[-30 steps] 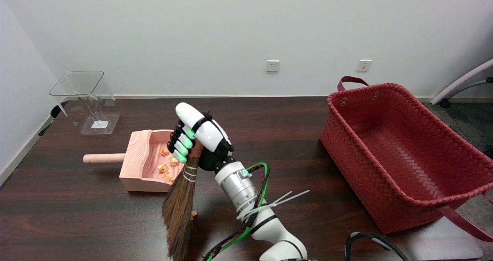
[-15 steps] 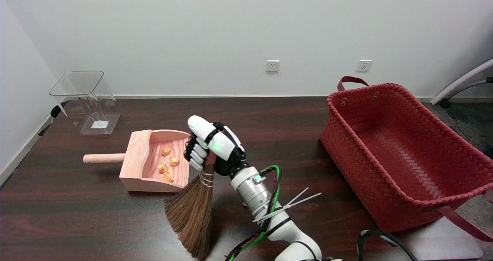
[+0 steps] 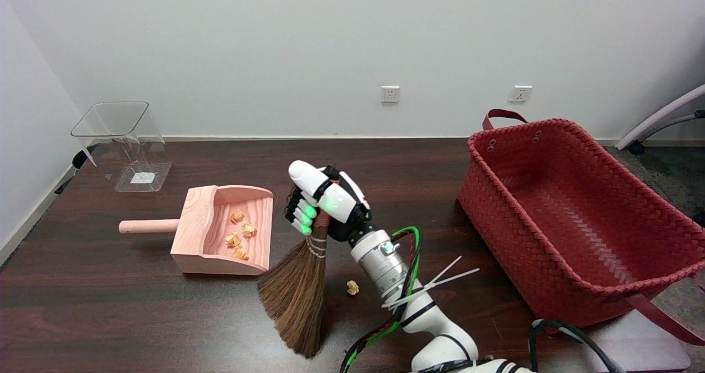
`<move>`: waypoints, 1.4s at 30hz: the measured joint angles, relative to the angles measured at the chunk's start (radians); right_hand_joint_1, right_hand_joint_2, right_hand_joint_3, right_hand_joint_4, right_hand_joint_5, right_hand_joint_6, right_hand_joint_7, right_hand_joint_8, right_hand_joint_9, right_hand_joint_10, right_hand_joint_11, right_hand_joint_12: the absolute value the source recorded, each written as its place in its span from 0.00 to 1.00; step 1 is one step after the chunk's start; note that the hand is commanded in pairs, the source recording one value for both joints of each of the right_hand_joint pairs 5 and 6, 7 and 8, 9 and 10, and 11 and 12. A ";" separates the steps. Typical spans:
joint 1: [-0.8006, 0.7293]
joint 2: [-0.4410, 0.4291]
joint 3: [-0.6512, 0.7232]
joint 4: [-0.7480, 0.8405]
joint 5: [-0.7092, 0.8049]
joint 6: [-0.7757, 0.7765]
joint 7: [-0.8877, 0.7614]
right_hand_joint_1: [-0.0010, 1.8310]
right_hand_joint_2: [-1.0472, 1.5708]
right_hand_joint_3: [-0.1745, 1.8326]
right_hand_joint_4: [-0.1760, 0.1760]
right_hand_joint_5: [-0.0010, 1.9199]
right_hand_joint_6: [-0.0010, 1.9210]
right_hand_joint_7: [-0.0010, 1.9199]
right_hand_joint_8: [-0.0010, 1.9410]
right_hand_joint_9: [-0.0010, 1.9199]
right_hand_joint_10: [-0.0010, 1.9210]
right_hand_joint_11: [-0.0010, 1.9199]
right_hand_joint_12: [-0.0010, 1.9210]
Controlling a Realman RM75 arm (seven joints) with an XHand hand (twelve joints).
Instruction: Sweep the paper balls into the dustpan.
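Right now your right hand (image 3: 325, 205) has its fingers wrapped tight around the handle of the small broom (image 3: 297, 296), gripping it just above the white binding. The broom hangs head down, tilted a little, with its brown bristles fanning out toward the near edge of the desk (image 3: 137, 318); you cannot tell from this view whether the tips touch the surface.

To the left of the broom sits the pink wooden dustpan (image 3: 193, 235), its open mouth facing right toward your hand and its round handle sticking out to the left. Four orange paper balls (image 3: 240, 234) lie inside it on the pan's floor. One more paper ball (image 3: 352, 287) lies loose on the desk, just right of the bristles and close beside your forearm, well apart from the dustpan's mouth, with the broom between them.

Farther back on the left stands a clear plastic container (image 3: 124, 144). On the right side a large red woven basket (image 3: 573, 213) rests on the desk, well apart from the broom.
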 measured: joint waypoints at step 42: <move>0.093 0.139 0.083 -0.007 -0.010 -0.013 0.048 0.46 0.94 0.32 0.50 1.00 1.00 1.00 0.99 1.00 1.00 1.00 1.00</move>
